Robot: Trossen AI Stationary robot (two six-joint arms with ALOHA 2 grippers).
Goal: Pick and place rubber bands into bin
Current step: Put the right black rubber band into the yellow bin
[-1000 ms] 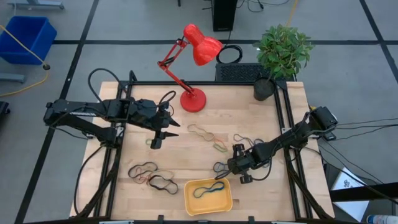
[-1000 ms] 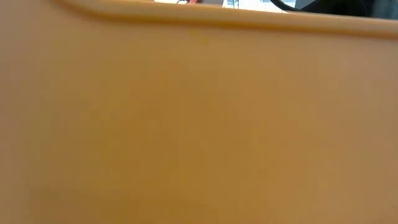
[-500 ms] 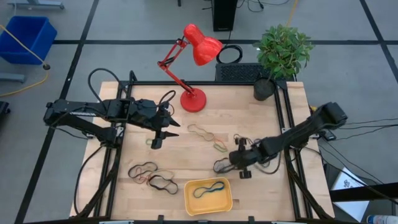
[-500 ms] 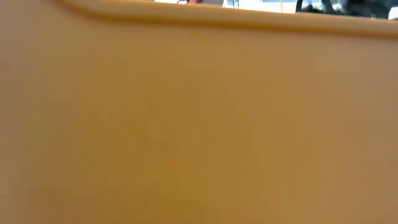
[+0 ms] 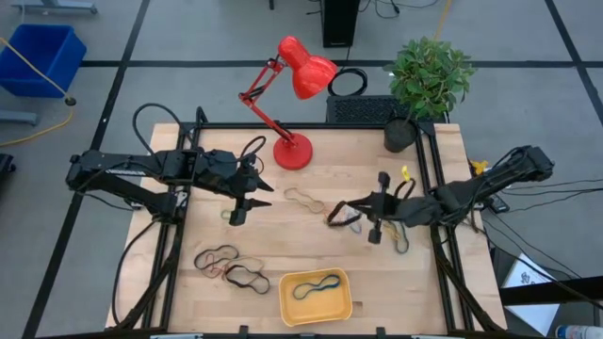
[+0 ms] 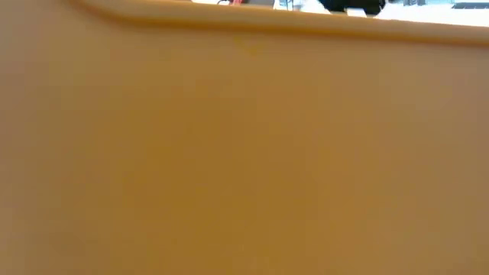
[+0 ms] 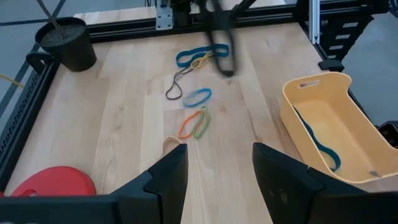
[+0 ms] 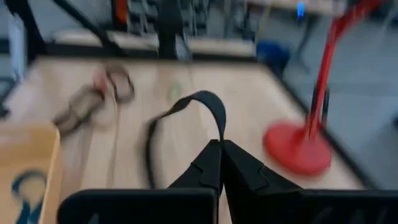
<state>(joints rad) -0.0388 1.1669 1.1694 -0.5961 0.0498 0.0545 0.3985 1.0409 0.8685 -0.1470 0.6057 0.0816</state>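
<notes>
Progress is slight — one blue band (image 5: 316, 285) lies in the bin (image 5: 287, 306). My right gripper (image 5: 341, 213) is pinched on a dark rubber band (image 8: 186, 118); my left gripper (image 5: 236, 212) waits, fingers apart — several bands remain.

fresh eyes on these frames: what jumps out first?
The red desk lamp at the table's far edge grabs the eye first. Next, the right gripper above mid-table, shut on a dark rubber band that loops up from its tips. The yellow bin at the near edge holds one band; the left gripper waits open.
</notes>
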